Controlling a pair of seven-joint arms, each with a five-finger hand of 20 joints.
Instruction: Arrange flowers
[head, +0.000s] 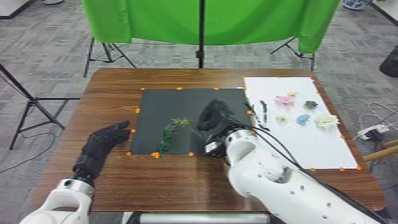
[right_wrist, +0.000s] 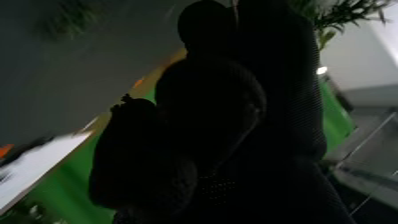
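Note:
Over the dark mat (head: 182, 100), my right hand (head: 211, 120) is closed around a light green sprig (head: 182, 121), whose leaves stick out towards the mat's middle. The right wrist view has my right hand (right_wrist: 213, 100) with leaves of the sprig (right_wrist: 342, 14) beside its fingers; the grip itself is hidden. A darker green stem (head: 167, 137) lies on the mat, left of that hand. My left hand (head: 107, 136) is at the mat's left edge, fingers straight and holding nothing. On the white sheet (head: 324, 150) are a pink flower (head: 284, 99), a blue flower (head: 303, 119) and a cream flower (head: 327, 121).
A small teal flower (head: 310, 104) and a pale green flower (head: 282, 119) are also on the sheet. Thin dark stems (head: 264, 111) lie along its left side. Orange tape pieces (head: 155, 155) edge the mat. Behind the brown table (head: 115, 82) hangs a green cloth (head: 151, 22) on stands.

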